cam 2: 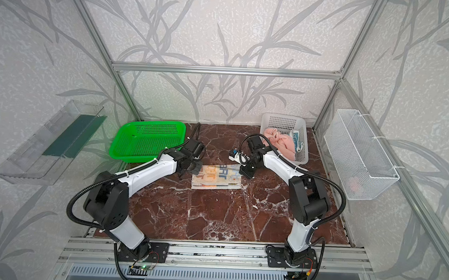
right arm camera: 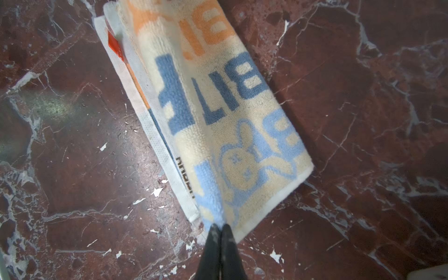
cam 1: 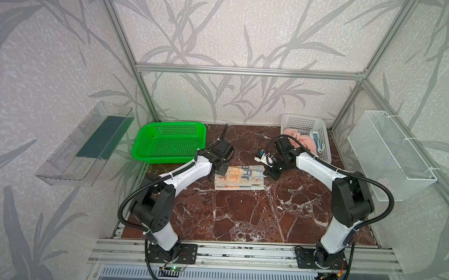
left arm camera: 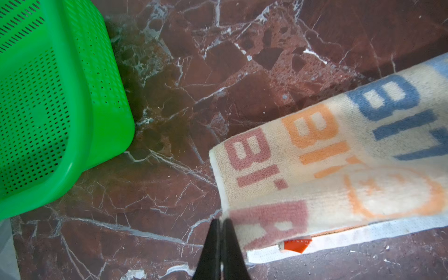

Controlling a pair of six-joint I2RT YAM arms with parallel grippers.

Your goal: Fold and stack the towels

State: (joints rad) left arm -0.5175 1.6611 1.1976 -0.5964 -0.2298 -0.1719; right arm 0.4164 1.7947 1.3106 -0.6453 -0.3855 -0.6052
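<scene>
The cream towel (cam 1: 240, 179) (cam 2: 216, 178) with orange and blue "BIT" letters lies partly folded mid-table. Its far layer is lifted and curled over towards the front. My left gripper (cam 1: 223, 169) (cam 2: 194, 169) (left arm camera: 221, 220) is shut on the lifted left corner of the cream towel (left arm camera: 339, 157). My right gripper (cam 1: 270, 173) (cam 2: 245, 172) (right arm camera: 220, 225) is shut on the lifted right corner of the cream towel (right arm camera: 218, 109). A crumpled pink towel (cam 1: 304, 142) (cam 2: 283, 143) and a teal towel (cam 1: 318, 142) (cam 2: 297, 141) sit in the white basket (cam 1: 305, 120) (cam 2: 284, 119) at the back right.
A green perforated basket (cam 1: 144, 152) (cam 2: 121, 149) (left arm camera: 104, 97) stands at the back left, close to my left wrist. A white wire basket (cam 1: 389, 153) hangs on the right wall and a clear shelf (cam 1: 85, 145) on the left wall. Bare marble lies in front of the cream towel.
</scene>
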